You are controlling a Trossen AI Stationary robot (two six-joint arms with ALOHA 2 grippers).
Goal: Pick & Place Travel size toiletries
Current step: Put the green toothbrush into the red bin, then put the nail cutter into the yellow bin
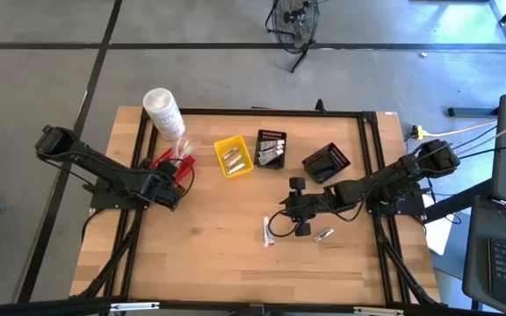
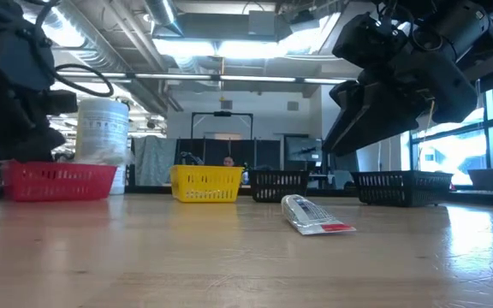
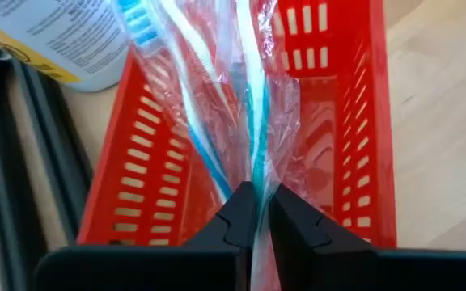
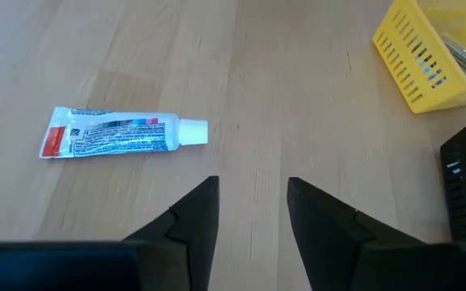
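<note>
Tube (image 4: 124,133) label unreadable, left gripper (image 3: 261,212) pinching wrapped toothbrush (image 3: 217,97)

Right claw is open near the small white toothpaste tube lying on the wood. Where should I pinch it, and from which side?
Take the small white toothpaste tube across its flat printed body, midway between the white cap and the red crimped end, coming straight down. It lies flat with bare wooden table along both long sides, so the open right claw would likely need turning to straddle it.

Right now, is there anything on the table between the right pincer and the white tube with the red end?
No. In the right wrist view only bare wood lies between the open right pincer and the white tube.
</note>
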